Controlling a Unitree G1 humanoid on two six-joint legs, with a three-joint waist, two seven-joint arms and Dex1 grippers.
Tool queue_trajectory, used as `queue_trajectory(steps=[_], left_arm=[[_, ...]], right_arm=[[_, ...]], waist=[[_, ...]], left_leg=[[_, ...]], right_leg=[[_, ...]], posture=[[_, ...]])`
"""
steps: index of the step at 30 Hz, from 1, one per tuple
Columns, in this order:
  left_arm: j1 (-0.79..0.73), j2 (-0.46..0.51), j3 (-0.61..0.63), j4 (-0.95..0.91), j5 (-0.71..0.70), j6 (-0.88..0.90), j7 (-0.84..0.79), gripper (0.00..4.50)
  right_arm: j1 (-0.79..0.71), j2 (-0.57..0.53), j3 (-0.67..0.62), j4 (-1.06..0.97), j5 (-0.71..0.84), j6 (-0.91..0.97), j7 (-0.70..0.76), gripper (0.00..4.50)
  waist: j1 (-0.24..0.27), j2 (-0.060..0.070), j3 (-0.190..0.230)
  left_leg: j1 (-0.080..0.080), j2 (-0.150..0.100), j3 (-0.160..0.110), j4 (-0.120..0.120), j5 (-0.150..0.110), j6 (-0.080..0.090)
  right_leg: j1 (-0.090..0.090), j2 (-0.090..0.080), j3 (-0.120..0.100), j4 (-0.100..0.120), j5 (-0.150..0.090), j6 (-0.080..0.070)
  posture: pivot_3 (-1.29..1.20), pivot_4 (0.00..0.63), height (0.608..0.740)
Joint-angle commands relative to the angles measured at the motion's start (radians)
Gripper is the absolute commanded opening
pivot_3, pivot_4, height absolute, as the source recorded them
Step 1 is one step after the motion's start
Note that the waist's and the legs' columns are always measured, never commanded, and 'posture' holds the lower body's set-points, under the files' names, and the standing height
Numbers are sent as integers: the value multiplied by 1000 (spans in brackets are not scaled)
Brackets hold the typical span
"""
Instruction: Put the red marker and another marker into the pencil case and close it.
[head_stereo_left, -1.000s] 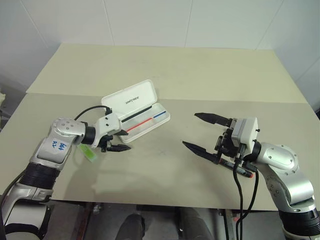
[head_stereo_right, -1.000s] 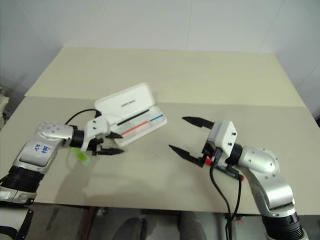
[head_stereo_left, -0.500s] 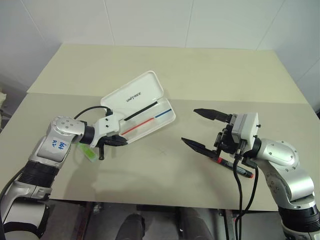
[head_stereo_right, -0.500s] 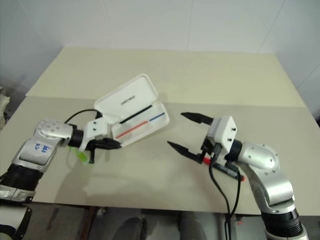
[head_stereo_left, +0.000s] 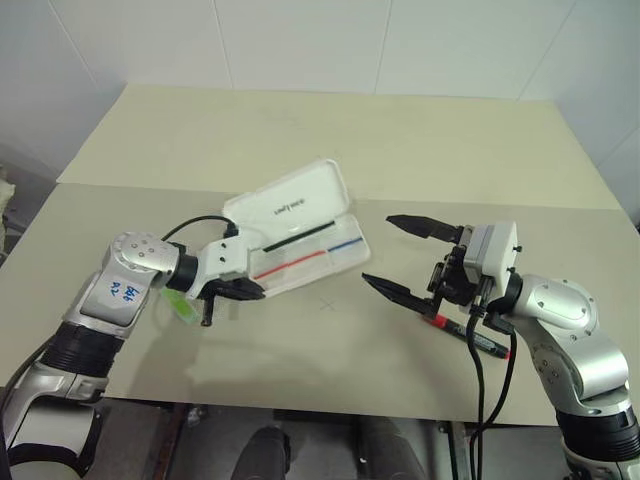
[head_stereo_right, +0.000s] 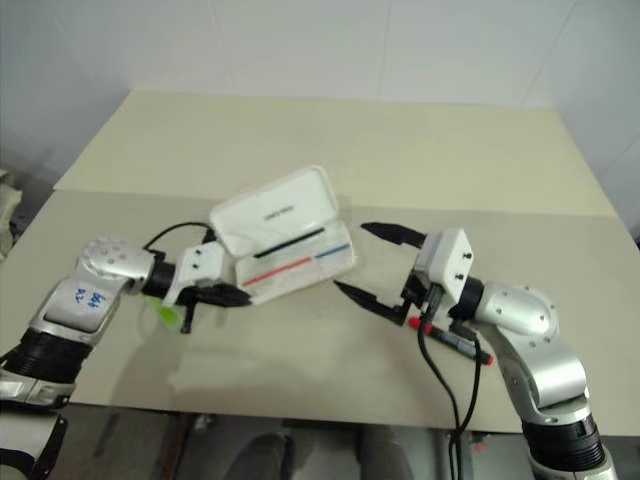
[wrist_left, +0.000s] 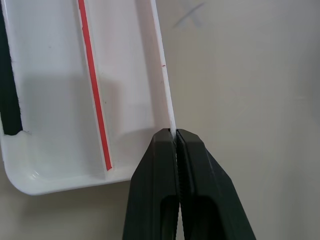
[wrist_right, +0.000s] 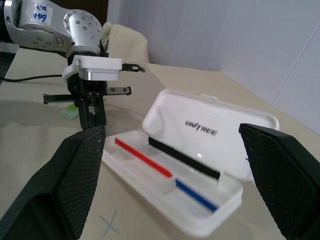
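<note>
The pencil case (head_stereo_left: 292, 207) lies open on the table, its white lid tilted up and red and blue stripes showing in its tray (wrist_right: 150, 172). My left gripper (head_stereo_left: 252, 292) is shut on the thin front rim of the tray (wrist_left: 162, 80), near its left end. A green block (head_stereo_left: 178, 304) lies on the table beneath my left wrist. The red marker (head_stereo_left: 470, 335) lies on the table at the right, below my right hand. Above it, to the right of the case, my right gripper (head_stereo_left: 378, 250) hangs wide open and holds nothing.
The beige table (head_stereo_left: 330, 140) stretches far behind the case to a white tiled wall. A small pencilled cross (head_stereo_left: 328, 305) marks the table in front of the case. The table's front edge (head_stereo_left: 300, 405) runs close below both arms.
My left gripper has shut on the tray's rim. The case has slid to the right with it and turned, now lying nearer the right gripper. The right arm has kept still.
</note>
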Motion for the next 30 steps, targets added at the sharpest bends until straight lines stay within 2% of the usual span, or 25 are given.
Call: queue_trajectory(steps=[1, 7, 12, 22, 27, 28, 30], left_arm=[[9, 22, -17, -80, -35, -12, -70, 10], [-4, 50, -59, -104, -21, -61, -162, 10], [-13, 52, -68, -88, -3, -86, -173, 10], [-65, -29, -127, 24, 81, -136, -114, 10], [-71, -54, -135, 19, 98, -94, -92, 10], [-68, -56, -138, 14, 101, -88, -94, 449], [-62, -63, -142, 2, 103, -74, -85, 996]], right_arm=[[-4, -17, -19, -42, 25, 5, 8, 4500], [77, -97, -77, -90, 91, 60, 46, 4500], [116, -128, -116, -124, 117, 80, 39, 4500], [137, -122, -126, -178, 131, 106, -13, 4500], [125, -120, -119, -178, 132, 110, -23, 4500], [123, -119, -118, -178, 132, 110, -25, 4500], [119, -117, -115, -178, 131, 109, -28, 4500]], waist=[[-1, 0, 0], [-1, 0, 0], [-2, 0, 0], [12, 0, 0], [27, 0, 0], [27, 0, 0], [23, 0, 0]], left_leg=[[0, 0, 0, 0, 0, 0], [0, 0, 0, 0, 0, 0], [0, 0, 0, 1, 0, 0], [1, -1, 0, 7, 0, 1], [3, -1, 0, 8, 1, 2], [3, -1, -1, 8, 1, 2], [3, -1, -1, 8, 1, 2]], right_leg=[[0, 0, 0, 0, 0, 0], [0, 0, 0, -1, 0, 0], [0, 1, 0, -2, 0, 0], [2, 0, 1, 1, 0, 0], [5, 0, 1, 1, 0, 0], [5, 0, 1, 1, 0, 0], [5, 0, 1, 1, 0, 0]], posture=[[0, 150, 740], [0, 150, 740], [0, 150, 740], [0, 150, 740], [0, 150, 740], [0, 150, 740], [0, 150, 740]])
